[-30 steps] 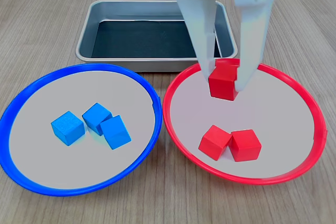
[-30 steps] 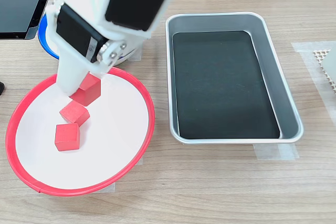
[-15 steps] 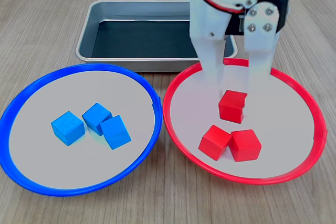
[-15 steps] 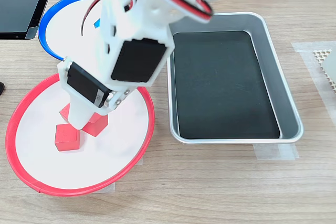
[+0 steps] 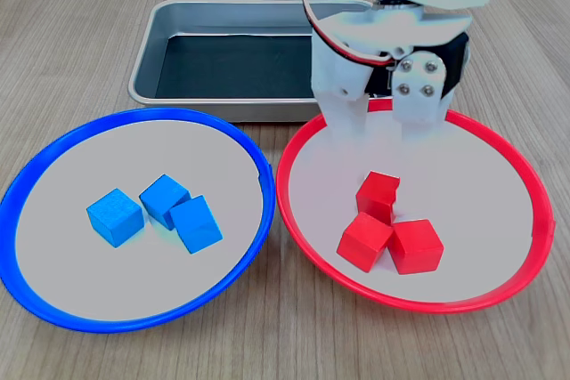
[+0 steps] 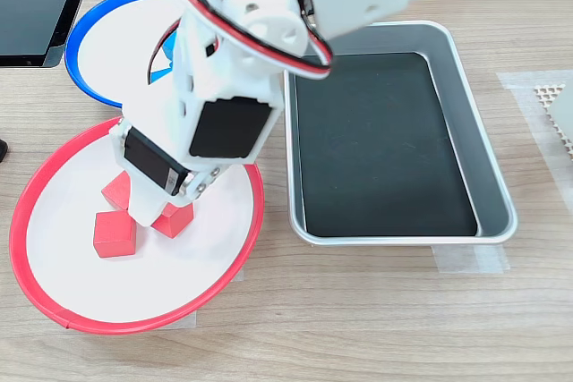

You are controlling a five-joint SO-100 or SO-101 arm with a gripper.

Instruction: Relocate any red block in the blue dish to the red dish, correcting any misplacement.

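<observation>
In the first exterior view we see the gripper (image 5: 378, 166) lowered into the far part of the red dish (image 5: 521, 180), its two white fingers (image 5: 343, 126) standing either side of the red block (image 5: 378, 195); whether they press on the block or stand clear of it we cannot tell, since the finger ends are washed out against the pale inside of the dish. The block sits on the dish floor, just behind two more red cubes (image 5: 390, 242) that lie side by side and touching, nearer to us. On the first exterior view's left lies the blue dish (image 5: 27, 189), holding three blue cubes (image 5: 156, 211) clustered close together, and we see nothing red inside it; its rim comes just beside the red dish's rim. Behind both dishes stands a rectangular metal tray (image 5: 147, 60) with a dark floor. In the second exterior view the arm covers most of the block; a red corner (image 6: 175, 219) shows beside the finger, with the red dish (image 6: 134, 319) below and the tray (image 6: 501, 194) on the second exterior view's right.
</observation>
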